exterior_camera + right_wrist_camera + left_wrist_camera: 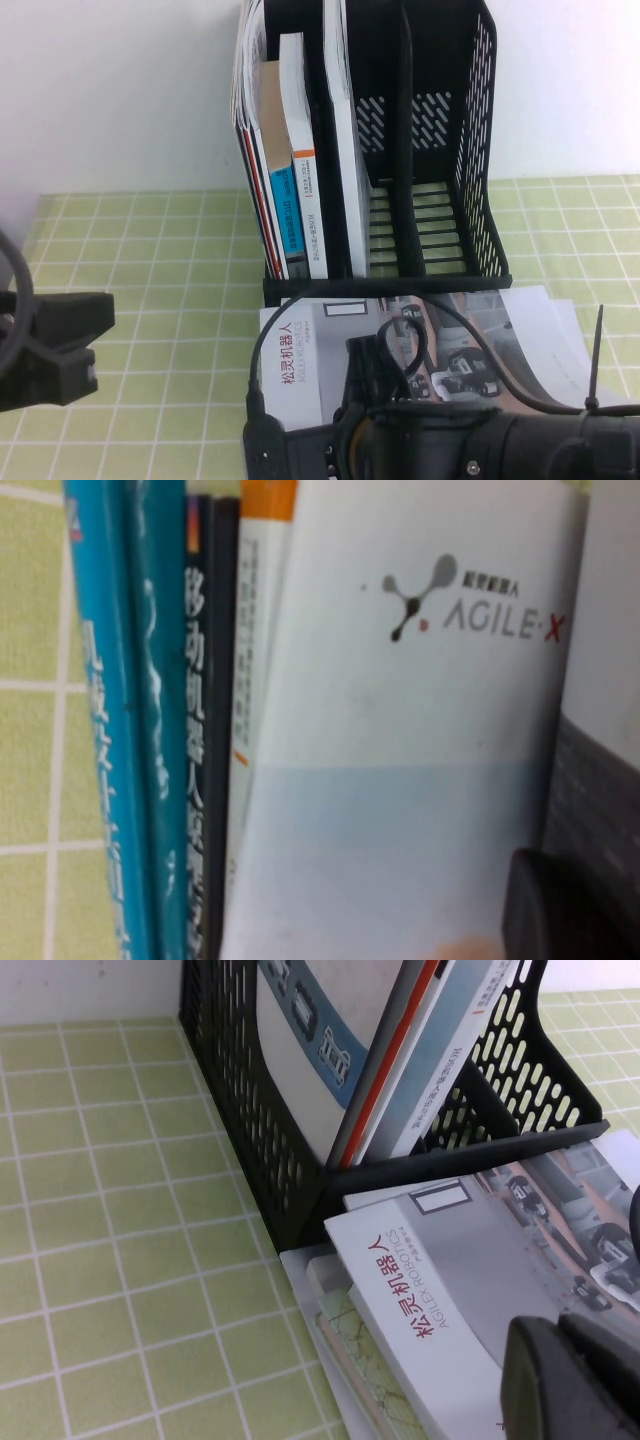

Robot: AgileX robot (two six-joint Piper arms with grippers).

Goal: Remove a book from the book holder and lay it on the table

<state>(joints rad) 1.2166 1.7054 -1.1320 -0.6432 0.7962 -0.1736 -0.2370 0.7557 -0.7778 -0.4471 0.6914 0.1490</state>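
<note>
1. The right gripper (390, 355) is nearest, at the near edge of the table (150, 260), about the middle. It hangs low over the lying book (310, 350). Its jaws are closed together. The arm covers them in the high view, so I cannot tell if they pinch anything.
2. The left gripper (55, 340) is at the left edge of the table, well apart from the book and above the bare cloth. It is closed.
3. The book lies flat on the table, cover up. Its white strip with the red title is toward the left. Its far edge is just at the front lip of the holder (480, 150). The right arm hides a part of its grey cover.
4. In the left wrist view, the edges of other sheets (345, 1345) show under the left side of the book.
5. The holder stands upright behind the book, in the middle of the table toward the far edge.
6. Its left compartment keeps thick books (300, 200) with blue and orange spines, standing up and a little tilted.
7. The next compartment keeps a thin white brochure (345, 150), upright.
8. The compartment on the right shows only its slotted walls.
</note>
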